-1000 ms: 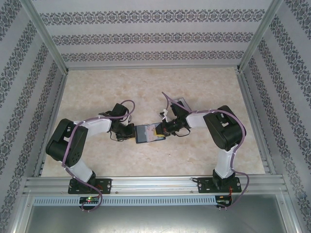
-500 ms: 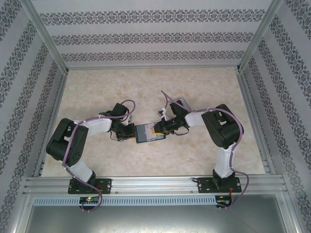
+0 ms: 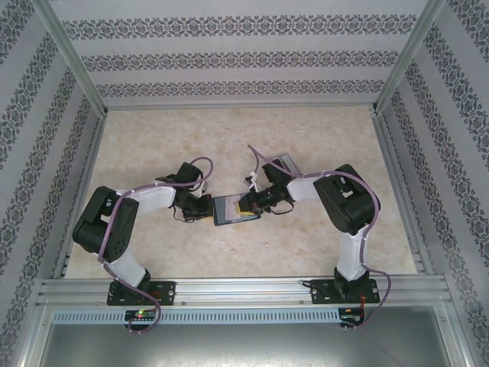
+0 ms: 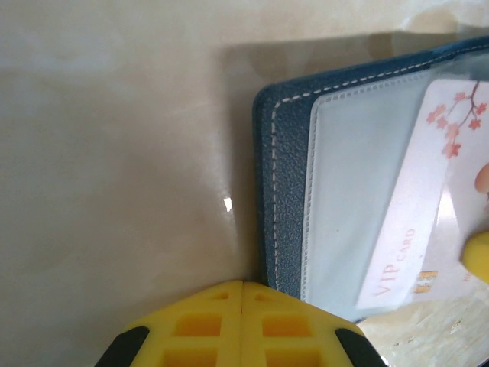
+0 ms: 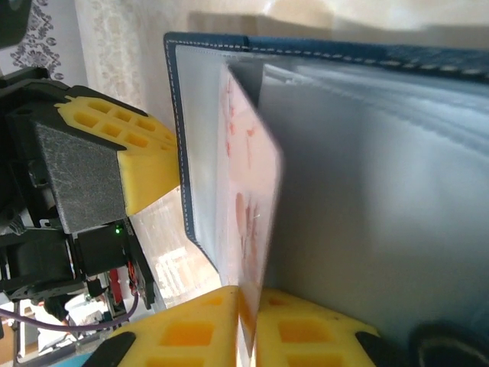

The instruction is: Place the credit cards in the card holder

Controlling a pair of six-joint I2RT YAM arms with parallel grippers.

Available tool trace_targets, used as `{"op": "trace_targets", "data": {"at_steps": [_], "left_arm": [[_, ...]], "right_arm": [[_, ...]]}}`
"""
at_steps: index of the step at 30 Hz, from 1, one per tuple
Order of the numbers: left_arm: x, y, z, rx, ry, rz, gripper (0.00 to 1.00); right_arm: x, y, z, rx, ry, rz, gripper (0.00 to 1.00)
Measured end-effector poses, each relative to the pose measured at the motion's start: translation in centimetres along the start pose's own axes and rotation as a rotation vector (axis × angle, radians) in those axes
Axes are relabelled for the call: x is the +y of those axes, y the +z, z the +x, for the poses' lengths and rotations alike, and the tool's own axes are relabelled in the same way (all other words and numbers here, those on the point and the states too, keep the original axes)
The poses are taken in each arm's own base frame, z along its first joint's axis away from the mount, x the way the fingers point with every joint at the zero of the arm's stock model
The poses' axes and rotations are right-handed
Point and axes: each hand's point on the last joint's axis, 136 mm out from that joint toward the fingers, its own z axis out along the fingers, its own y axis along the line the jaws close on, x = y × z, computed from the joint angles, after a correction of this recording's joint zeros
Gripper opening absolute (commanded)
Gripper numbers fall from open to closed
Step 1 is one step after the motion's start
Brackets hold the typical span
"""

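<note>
The card holder (image 3: 229, 210) lies open at the middle of the top frame on the marbled table (image 3: 229, 138), with its clear sleeves facing up. A whitish card (image 4: 428, 199) with pink blossoms and "VIP CARD" sits slantwise at one sleeve. Up and right of the holder a flat grey thing (image 3: 285, 162) shows, half hidden by the right arm. The right gripper (image 5: 244, 321), at the holder's right side, has its yellow jaws slightly open around that card's edge. The left gripper (image 4: 242, 325) has its jaws pressed together, tips touching the holder's left edge
</note>
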Motion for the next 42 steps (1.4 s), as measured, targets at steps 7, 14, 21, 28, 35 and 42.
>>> {"op": "trace_targets", "data": {"at_steps": [7,14,21,28,35,42], "left_arm": [[0.0,0.0,0.0,-0.001,0.000,-0.001,0.00],[0.0,0.0,0.0,-0.001,0.001,-0.001,0.01],[0.0,0.0,0.0,-0.001,0.001,-0.001,0.00],[-0.1,0.0,-0.2,0.000,0.001,-0.001,0.00],[-0.1,0.0,-0.2,0.001,0.010,-0.003,0.00],[-0.1,0.0,-0.2,0.002,0.013,-0.003,0.00]], "right_arm": [[0.0,0.2,0.2,0.018,-0.001,0.005,0.09],[0.1,0.4,0.2,0.044,0.012,0.000,0.11],[1.2,1.8,-0.7,0.069,-0.005,0.009,0.13],[0.9,1.4,-0.8,0.075,-0.012,0.064,0.28],[0.1,-0.5,-1.4,0.029,-0.006,0.147,0.27],[-0.7,-0.8,-1.8,0.009,0.003,0.186,0.18]]}}
